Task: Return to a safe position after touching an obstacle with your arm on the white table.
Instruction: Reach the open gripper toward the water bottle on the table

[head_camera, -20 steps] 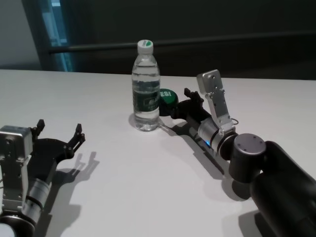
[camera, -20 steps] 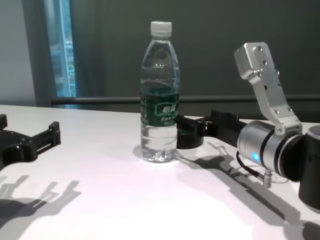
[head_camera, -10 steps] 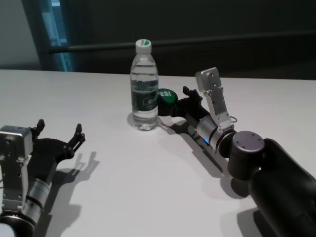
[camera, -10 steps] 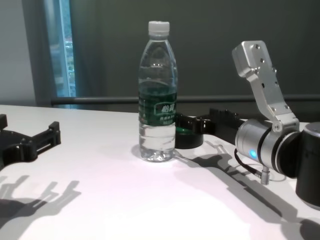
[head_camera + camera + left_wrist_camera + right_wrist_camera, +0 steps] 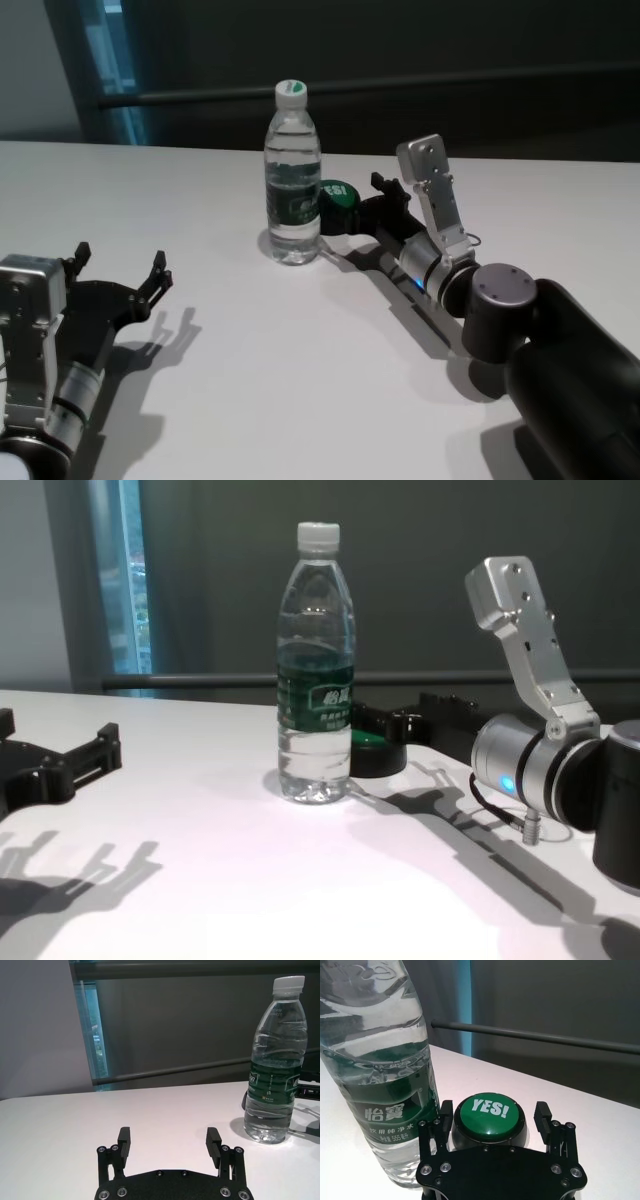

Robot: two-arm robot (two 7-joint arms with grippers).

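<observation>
1. The right hand [image 5: 492,1122] fills the near part of the view, a black plate studded with screws, its two fingers [image 5: 541,1116] spread wide.
2. Between those fingers sits a round green button [image 5: 490,1112] on a black base, with "YES!" in white across its top.
3. The fingers flank the button's sides; contact with it cannot be judged.
4. Beside the hand stands the bottle [image 5: 377,1080], clear and upright, with a dark green label in white writing, very close to one finger.
5. Both rest on the white counter [image 5: 600,1125], and a dark rail crosses the grey background behind.
</observation>
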